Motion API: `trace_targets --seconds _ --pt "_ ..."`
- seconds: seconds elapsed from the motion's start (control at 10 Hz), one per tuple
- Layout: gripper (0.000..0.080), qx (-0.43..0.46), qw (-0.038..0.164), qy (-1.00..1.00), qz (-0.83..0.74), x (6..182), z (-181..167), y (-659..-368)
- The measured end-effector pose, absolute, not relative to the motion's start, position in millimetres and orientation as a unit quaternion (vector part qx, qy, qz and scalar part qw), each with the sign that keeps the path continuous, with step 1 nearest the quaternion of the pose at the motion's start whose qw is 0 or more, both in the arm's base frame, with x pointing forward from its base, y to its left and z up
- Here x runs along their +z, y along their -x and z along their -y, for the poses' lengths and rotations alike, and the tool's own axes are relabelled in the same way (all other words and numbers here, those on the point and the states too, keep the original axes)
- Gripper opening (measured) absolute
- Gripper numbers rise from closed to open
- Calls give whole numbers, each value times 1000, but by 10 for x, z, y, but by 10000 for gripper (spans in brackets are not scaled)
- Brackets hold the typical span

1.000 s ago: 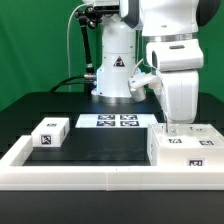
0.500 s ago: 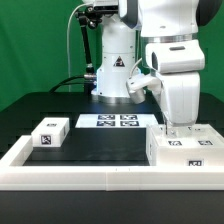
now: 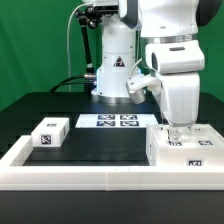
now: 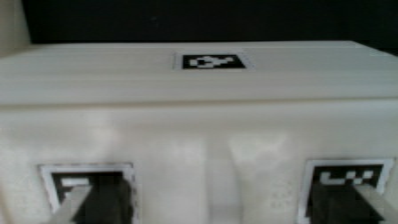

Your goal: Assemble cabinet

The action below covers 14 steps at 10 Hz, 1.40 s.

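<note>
The pincer [image 3: 178,130] stands open. In the wrist view its two dark fingers [image 4: 93,200] are spread wide, with a raised white piece on the top of the cabinet [image 3: 182,150] showing between them. Each fingertip sits over a black-and-white tag on that top. Whether the tips touch the surface or hang just above it cannot be told, and nothing is clamped between them. The cabinet sits on the black table [image 3: 100,146] at the exterior view's right, close against the low white rim [image 3: 70,172] at the front. It has tags on its top and one on its front face; its inside is hidden from both views. The arm drops straight down over it, wrist upright and fingers pointing down. A small white tagged block [image 3: 50,133] lies well apart at the exterior view's left. The marker board [image 3: 108,121] lies between them, farther back, near the arm's base [image 3: 115,72].
</note>
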State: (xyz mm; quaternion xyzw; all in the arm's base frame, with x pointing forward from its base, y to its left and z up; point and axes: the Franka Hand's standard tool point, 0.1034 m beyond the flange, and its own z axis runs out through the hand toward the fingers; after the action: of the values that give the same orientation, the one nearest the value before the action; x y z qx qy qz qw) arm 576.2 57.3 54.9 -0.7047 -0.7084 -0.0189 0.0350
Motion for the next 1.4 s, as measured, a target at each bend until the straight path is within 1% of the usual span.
trace_targets --seconds 0.1,0.2,0.3,0.6,0.8,1.1,1.4 --pt "757 -18 36 705 708 546 -573 -5755" --pt "757 -16 37 704 709 546 -573 -5741" --pt "786 -15 37 704 709 547 -573 -5735" --pt "796 -15 37 704 709 556 -571 -5732" --pt "796 -15 26 739 673 713 -556 -5617" --pt "796 -14 17 788 616 825 -602 -5429" --pt "796 -12 19 796 605 804 -599 -5413"
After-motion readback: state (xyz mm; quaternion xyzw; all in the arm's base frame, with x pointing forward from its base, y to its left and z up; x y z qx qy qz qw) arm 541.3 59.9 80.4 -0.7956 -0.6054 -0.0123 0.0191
